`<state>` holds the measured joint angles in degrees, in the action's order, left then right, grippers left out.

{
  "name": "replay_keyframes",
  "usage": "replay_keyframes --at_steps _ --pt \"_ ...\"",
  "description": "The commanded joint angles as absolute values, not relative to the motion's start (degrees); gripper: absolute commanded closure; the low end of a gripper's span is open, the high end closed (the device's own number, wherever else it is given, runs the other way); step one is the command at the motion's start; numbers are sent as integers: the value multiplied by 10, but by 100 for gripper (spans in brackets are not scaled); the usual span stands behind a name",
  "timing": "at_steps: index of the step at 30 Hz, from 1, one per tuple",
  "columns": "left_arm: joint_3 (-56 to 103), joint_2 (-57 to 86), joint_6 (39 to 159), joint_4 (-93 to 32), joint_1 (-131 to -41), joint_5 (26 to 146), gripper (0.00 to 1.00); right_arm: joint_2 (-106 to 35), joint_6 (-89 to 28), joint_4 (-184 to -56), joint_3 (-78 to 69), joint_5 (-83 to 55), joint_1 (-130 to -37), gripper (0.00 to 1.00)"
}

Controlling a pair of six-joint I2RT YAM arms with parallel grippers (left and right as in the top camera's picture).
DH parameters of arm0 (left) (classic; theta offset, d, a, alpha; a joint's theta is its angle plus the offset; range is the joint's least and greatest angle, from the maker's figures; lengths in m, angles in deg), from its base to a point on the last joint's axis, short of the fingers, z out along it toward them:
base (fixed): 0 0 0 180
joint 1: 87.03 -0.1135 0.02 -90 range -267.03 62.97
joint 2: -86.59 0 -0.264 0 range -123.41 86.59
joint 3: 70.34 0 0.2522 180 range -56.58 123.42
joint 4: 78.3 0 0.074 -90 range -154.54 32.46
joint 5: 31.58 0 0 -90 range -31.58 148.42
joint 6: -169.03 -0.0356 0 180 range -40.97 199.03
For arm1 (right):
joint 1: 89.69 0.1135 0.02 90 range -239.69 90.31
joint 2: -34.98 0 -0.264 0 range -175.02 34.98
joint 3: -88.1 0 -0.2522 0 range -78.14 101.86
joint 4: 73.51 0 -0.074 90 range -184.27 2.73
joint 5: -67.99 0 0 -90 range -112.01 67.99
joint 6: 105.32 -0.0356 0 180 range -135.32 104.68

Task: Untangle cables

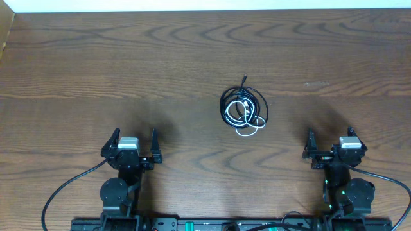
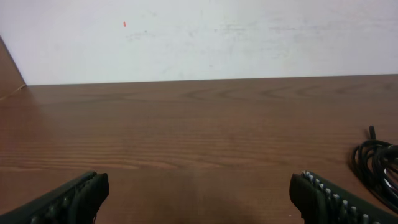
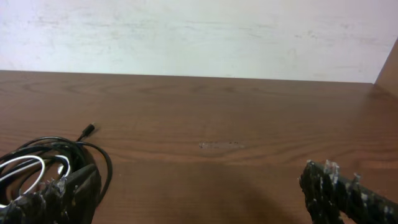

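Note:
The black cable (image 1: 243, 101) lies coiled in loops near the middle of the wooden table, its plug end pointing away at the top. The white cable (image 1: 246, 122) is wound inside and on top of the black coil, a loop sticking out at the near side. The bundle shows at the right edge of the left wrist view (image 2: 378, 163) and at the lower left of the right wrist view (image 3: 46, 163). My left gripper (image 1: 135, 146) is open and empty, well to the left of the bundle. My right gripper (image 1: 331, 146) is open and empty, to the bundle's right.
The wooden table (image 1: 160, 64) runs to a white wall at the back. A raised wooden edge stands at the far left (image 1: 6, 32). Thick black arm wires (image 1: 64, 186) trail near the arm bases at the front.

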<state>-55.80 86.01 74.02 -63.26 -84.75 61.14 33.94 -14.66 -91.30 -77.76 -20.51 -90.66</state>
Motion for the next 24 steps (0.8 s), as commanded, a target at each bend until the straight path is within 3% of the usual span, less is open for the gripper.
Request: replay_keyframes --at_steps 1,24 --pt "-563 864 729 -605 -850 610 2 343 -142 -915 -778 -204 -902 1" --pt "-562 864 758 -607 -850 606 2 343 -149 -916 -778 -218 -902 1"
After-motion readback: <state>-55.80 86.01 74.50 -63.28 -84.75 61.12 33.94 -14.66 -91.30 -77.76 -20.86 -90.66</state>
